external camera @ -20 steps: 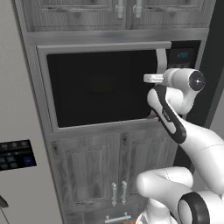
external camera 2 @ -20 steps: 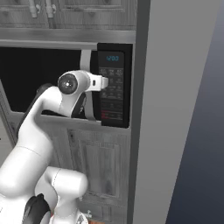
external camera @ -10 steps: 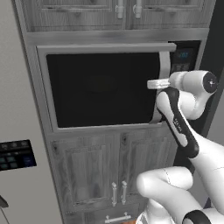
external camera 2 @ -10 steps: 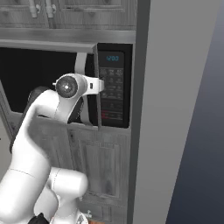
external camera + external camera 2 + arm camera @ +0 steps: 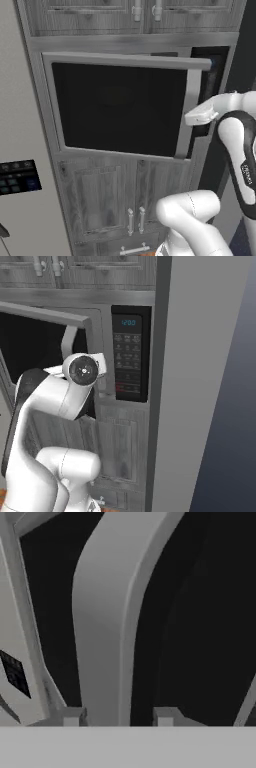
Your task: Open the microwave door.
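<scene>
The microwave door [image 5: 120, 107], black glass in a grey frame, stands swung out from its right edge and hinged at the left. Its vertical silver handle [image 5: 186, 115] runs down that free edge. My gripper [image 5: 190, 119] sits at the handle, about mid-height. In the hand view the handle [image 5: 102, 627] rises between my two fingertips, and the gripper [image 5: 118, 717] is open around it: the bar lies against the left finger [image 5: 72, 716], with a gap to the right one. In the right base view the door [image 5: 30, 351] is angled outward, and my wrist hides the fingers.
The dark keypad panel [image 5: 127, 356] with a blue display stands right of the door opening. Grey wood cabinet doors [image 5: 115, 200] lie below and more [image 5: 135, 10] above. A tall grey side panel [image 5: 200, 381] walls off the right. A small dark control pad [image 5: 17, 177] sits at lower left.
The door has swung from shut to partly open, its handle edge coming out toward me. My gripper has drawn back with the handle and moved right in the left base view.
</scene>
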You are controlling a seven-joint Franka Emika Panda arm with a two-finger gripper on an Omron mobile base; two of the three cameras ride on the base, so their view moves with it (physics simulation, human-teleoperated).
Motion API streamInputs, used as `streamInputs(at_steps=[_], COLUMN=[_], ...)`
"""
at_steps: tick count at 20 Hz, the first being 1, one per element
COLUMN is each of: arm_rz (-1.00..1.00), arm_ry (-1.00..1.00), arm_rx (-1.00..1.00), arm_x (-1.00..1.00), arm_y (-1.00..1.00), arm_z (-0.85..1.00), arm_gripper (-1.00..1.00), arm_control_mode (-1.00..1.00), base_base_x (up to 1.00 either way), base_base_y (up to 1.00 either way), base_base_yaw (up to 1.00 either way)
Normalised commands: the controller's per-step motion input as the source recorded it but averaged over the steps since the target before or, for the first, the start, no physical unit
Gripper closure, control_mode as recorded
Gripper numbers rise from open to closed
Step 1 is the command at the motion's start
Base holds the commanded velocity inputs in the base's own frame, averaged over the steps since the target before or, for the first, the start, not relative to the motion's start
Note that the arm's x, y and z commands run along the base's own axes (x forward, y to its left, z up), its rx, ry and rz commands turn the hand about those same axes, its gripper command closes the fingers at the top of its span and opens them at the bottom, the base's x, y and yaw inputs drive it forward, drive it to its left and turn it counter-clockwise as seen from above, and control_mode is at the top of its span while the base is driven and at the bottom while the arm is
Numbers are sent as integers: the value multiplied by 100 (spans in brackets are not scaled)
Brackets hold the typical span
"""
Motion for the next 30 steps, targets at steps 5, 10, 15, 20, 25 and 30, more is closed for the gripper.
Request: streamInputs(at_steps=[5, 10, 15, 20, 25, 30], arm_rz=[39, 36, 16, -2, -3, 0], arm_ry=[0, 0, -3, -18, -20, -14], arm_rx=[-7, -8, -10, -9, -3, 0], arm_x=[-100, -99, -55, -55, -46, -47], arm_y=[28, 40, 22, -33, -63, -87], arm_z=[0, 0, 1, 5, 21, 44], arm_gripper=[100, 100, -100, -100, -100, -100], arm_control_mode=[-100, -100, -100, -100, -100, -100], base_base_x=[0, 0, 0, 0, 0, 0], base_base_y=[0, 0, 0, 0, 0, 0], base_base_yaw=[0, 0, 0, 0, 0, 0])
